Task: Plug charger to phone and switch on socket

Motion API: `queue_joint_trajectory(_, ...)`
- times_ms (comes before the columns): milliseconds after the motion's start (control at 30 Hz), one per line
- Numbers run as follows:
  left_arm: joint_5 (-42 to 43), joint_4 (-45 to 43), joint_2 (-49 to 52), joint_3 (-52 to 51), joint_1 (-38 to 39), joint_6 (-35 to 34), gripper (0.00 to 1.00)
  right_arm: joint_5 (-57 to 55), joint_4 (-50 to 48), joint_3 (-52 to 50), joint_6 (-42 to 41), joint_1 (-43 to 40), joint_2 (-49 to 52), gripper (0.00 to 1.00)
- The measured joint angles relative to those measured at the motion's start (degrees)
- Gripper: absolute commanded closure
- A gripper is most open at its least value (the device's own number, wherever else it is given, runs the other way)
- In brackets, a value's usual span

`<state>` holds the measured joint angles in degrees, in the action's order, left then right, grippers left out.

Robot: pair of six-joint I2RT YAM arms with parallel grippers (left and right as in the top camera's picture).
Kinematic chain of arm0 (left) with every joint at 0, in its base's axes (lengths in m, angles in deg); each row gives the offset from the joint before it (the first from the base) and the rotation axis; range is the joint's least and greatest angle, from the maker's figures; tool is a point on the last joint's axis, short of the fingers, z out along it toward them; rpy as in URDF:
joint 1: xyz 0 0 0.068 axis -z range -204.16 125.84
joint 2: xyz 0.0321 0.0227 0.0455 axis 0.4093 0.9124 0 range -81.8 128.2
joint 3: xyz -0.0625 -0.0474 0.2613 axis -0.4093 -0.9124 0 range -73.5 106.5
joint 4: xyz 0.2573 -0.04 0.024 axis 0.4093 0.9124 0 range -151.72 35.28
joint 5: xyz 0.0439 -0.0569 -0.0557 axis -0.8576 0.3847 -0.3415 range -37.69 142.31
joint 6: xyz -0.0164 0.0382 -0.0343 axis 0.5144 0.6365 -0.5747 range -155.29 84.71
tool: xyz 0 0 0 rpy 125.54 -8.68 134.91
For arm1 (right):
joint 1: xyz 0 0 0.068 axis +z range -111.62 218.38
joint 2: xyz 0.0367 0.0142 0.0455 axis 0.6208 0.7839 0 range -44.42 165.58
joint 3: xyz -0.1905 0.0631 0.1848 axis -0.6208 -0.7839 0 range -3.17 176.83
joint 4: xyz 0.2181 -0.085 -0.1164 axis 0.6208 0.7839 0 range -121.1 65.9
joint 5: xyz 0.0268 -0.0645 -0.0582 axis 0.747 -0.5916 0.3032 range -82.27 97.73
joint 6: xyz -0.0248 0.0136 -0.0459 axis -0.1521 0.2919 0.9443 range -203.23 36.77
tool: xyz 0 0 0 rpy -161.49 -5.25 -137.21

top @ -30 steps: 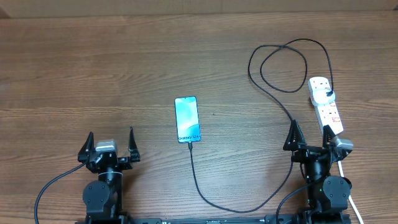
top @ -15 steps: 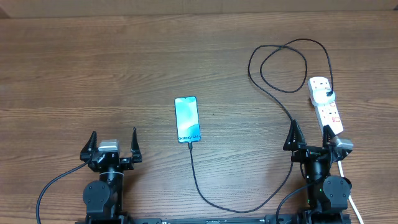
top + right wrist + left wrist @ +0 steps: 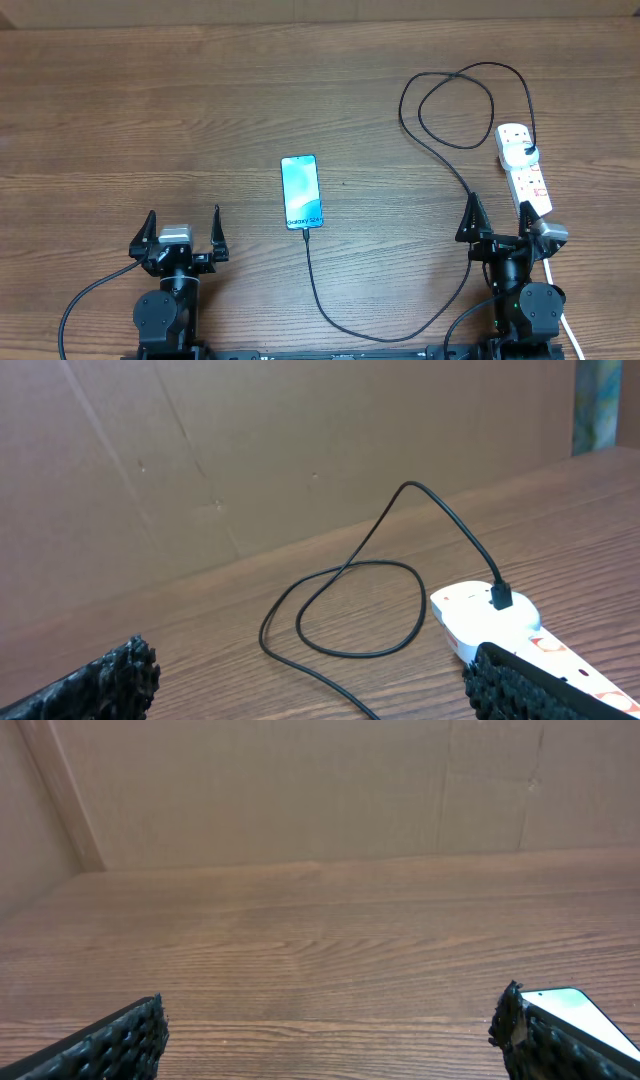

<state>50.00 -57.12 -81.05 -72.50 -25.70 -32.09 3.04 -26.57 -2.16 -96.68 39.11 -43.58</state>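
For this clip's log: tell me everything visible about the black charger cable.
The charger cable is thin, black and flexible, lying slack on the wooden table. Its small tip sits at the bottom edge of the phone. From there it runs toward the near edge, sweeps right, climbs close past the open right tool, forms a loose loop, and ends in a black plug head seated at the far end of the white power strip. Nothing grips it.
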Motion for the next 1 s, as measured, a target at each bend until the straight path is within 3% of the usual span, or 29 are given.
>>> queue_joint_trajectory(433,0.0,0.0,0.0,0.0,0.0,0.0,0.00,0.0,0.1,0.0,10.9,0.0,0.0,0.00)
queue_joint_trajectory(1000,0.0,0.0,0.0,0.0,0.0,0.0,0.01,0.0,0.1,0.0,13.0,0.0,0.0,0.00)
